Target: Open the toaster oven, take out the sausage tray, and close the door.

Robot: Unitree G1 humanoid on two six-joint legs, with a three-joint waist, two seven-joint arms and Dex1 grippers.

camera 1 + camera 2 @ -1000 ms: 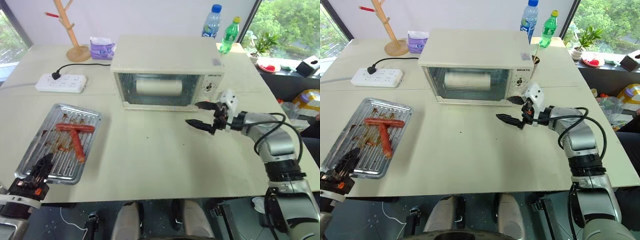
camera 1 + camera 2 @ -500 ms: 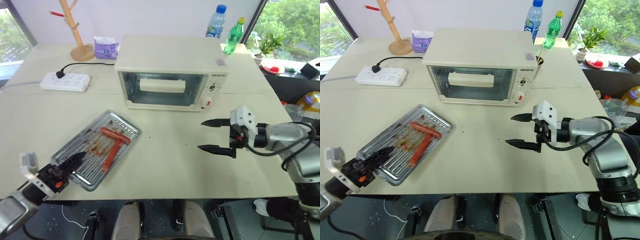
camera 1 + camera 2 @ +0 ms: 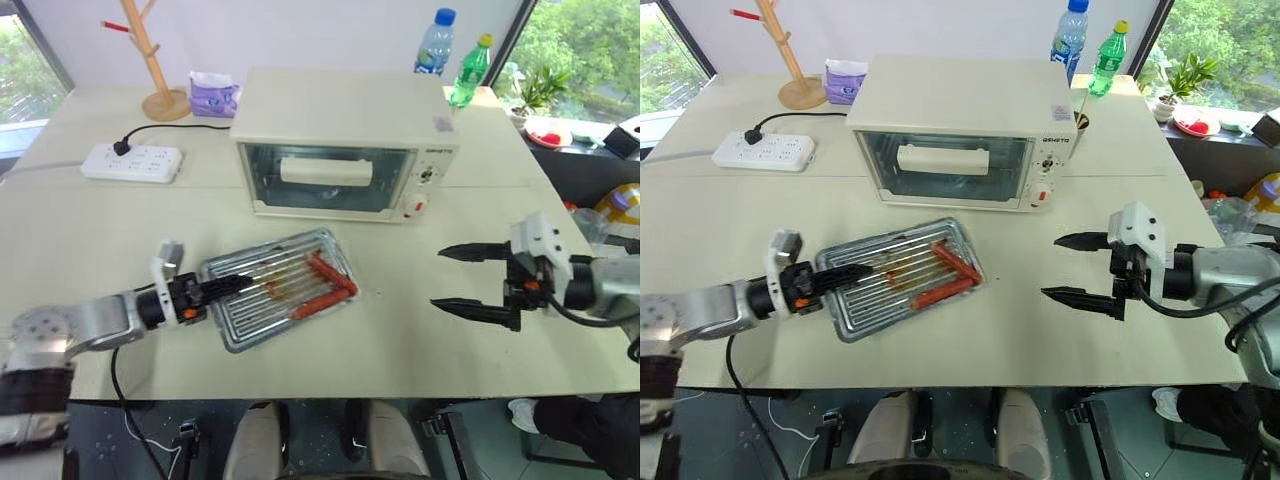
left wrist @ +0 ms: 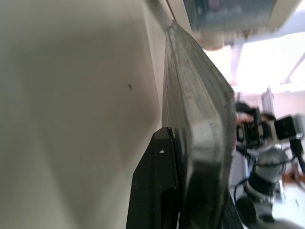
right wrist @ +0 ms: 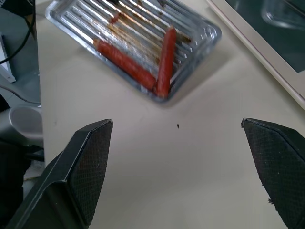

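Observation:
The cream-white toaster oven (image 3: 345, 120) stands at the back middle of the table, its glass door (image 3: 325, 180) shut, with the bar handle (image 3: 322, 170) across it. In front of it lies the silver sausage tray (image 3: 255, 312), turned at an angle, with two red sausages (image 3: 330, 276) at its right end. My left gripper (image 3: 225, 288) is shut on the tray's left rim; the left wrist view shows a black finger (image 4: 157, 191) against the tray's edge (image 4: 200, 109). My right gripper (image 3: 437, 277) hovers open to the tray's right, holding nothing, with the tray (image 5: 138, 33) ahead of it.
A white power strip (image 3: 130, 162) with a plugged cord lies at the back left. A wooden stand (image 3: 155, 60) and a purple tissue pack (image 3: 212, 95) stand behind it. Two bottles (image 3: 433, 45) stand behind the oven's right side. The table's front edge runs well to the near side of both grippers.
My left arm has swung the tray from the table's left edge to the middle, in front of the oven. My right gripper, still open, has drawn back to the right.

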